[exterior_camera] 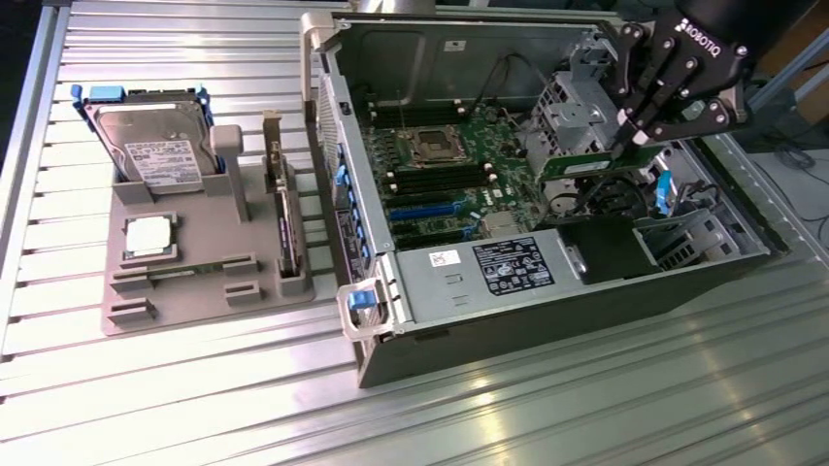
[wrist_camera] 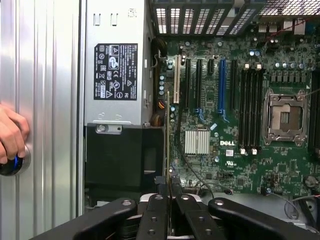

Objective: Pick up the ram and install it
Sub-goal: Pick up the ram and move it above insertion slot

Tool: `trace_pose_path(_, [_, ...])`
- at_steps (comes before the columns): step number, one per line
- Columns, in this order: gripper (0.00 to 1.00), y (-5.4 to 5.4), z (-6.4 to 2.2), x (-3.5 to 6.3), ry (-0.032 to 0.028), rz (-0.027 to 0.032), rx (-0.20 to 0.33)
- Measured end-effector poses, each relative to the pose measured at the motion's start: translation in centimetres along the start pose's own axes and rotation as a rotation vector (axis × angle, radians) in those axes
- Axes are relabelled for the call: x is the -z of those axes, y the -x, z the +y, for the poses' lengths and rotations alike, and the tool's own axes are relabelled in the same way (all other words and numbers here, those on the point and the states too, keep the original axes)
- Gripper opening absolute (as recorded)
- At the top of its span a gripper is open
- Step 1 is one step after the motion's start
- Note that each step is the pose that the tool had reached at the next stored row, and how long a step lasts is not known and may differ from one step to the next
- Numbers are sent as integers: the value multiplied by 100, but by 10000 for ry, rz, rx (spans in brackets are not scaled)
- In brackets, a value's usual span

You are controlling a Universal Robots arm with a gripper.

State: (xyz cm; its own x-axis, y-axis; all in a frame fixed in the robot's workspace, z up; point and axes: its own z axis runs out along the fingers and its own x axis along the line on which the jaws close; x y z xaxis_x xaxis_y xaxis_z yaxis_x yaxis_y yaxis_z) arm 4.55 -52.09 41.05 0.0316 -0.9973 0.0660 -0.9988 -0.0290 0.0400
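Closest of all, the black gripper (wrist_camera: 168, 186) is seen pinched shut on the ram (wrist_camera: 167, 135). The ram is seen edge-on there, as a thin line over the green motherboard (wrist_camera: 235, 150). A person's hand (wrist_camera: 10, 135) is laid on a round button (wrist_camera: 12, 162) on the ribbed metal desk (wrist_camera: 45, 75), beside the computer case.

At the exterior view's left, a grey tray (exterior_camera: 194, 301) is set on the desk (exterior_camera: 518, 408). A hard drive (exterior_camera: 149, 146) is stood up at the back of the tray. A square CPU chip (exterior_camera: 149, 236) is laid flat in front of it. An expansion card (exterior_camera: 282, 209) is stood on its edge at the tray's right side.

Next, the open computer case (exterior_camera: 388, 349) is laid on its side. The motherboard (exterior_camera: 441, 165) and the grey power supply (exterior_camera: 486, 267) are seen inside.

At the exterior view's right, the gripper (exterior_camera: 635, 136) is hung over the case. The ram (exterior_camera: 583, 163), a long green stick, is held in it at a slant, to the right of the black memory slots (exterior_camera: 428, 180).
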Motion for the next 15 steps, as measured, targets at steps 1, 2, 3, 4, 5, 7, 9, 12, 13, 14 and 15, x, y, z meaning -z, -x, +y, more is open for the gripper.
trace_pose_path(1, [12,-1,-32,1,0,4,-1])
trace_pose_path(2, [12,-2,-56,2,0,8,-1])
trace_pose_path(3, [12,-2,-78,3,0,10,-1])
trace_pose_path(4, [12,-3,-102,4,1,15,-1])
trace_pose_path(5, [12,-4,-130,5,0,19,-1])
trace_pose_path(7, [12,-6,-191,7,1,29,-1])
trace_pose_path(9, [12,-8,-256,9,1,38,-1])
trace_pose_path(12, [12,-11,-332,12,2,50,-3])
trace_pose_path(13, [12,-12,-373,14,2,56,-3])
trace_pose_path(14, [12,-13,-414,15,2,61,-3])
trace_pose_path(15, [12,-14,-438,16,2,64,-2])
